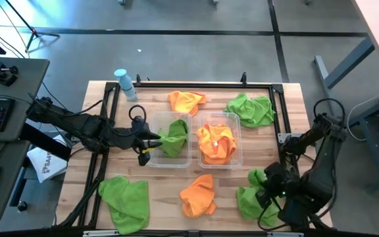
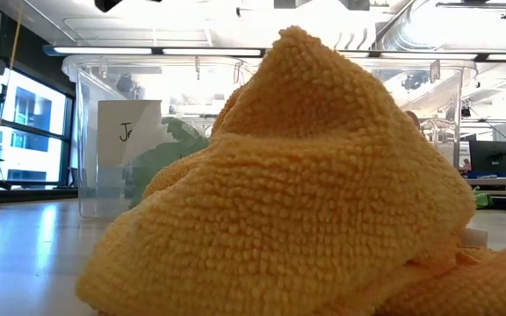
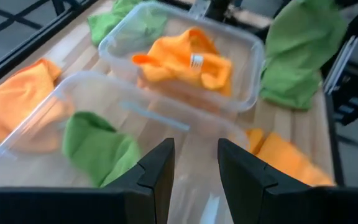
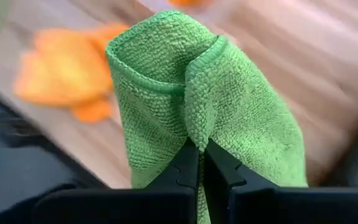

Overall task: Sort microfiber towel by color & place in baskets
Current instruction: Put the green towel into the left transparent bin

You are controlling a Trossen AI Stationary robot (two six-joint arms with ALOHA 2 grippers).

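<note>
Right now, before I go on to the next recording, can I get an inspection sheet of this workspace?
Surface: pale wooden slatted table in a black frame.
Job's things: two clear plastic rectangular baskets side by side; the left one holds a green microfiber towel, the right one an orange towel. Loose on the table: two orange towels, two green towels.
Clutter: small pale-blue bottle at the far left corner.
Grippers: left claw open over the left basket; right claw shut on a green towel at the near right.
Cables: dark cables beside the left arm.
Surroundings: keyboard and mouse on a desk left of the table.
</note>
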